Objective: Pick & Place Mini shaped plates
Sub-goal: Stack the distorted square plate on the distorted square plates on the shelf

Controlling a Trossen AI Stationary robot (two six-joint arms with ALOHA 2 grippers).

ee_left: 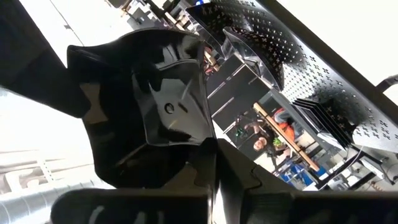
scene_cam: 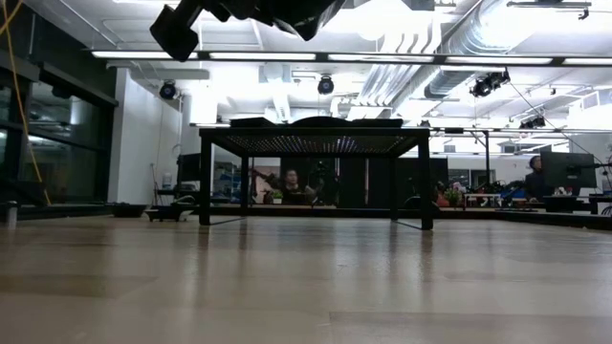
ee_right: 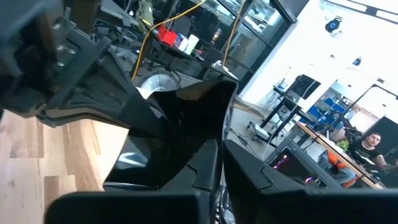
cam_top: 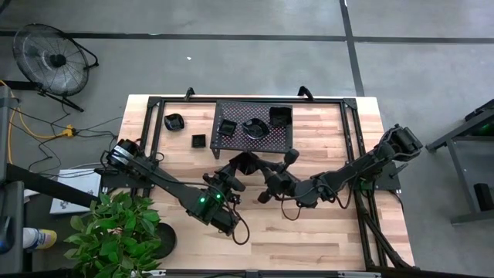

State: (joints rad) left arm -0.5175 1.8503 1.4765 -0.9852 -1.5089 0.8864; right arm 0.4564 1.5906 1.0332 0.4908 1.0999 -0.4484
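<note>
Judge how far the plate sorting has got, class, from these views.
Apparently done: three plates sit on the mesh rack. In hand: the left gripper is shut on one plate above the table, with the right gripper at it. Left: two plates on the table.

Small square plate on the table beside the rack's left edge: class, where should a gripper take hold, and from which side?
Probably one raised wall of the small square plate, pinched from straight above with one finger inside and one outside. It lies flat on the table, so its sides offer little. Choose the wall facing away from the rack, which stands close by.
</note>
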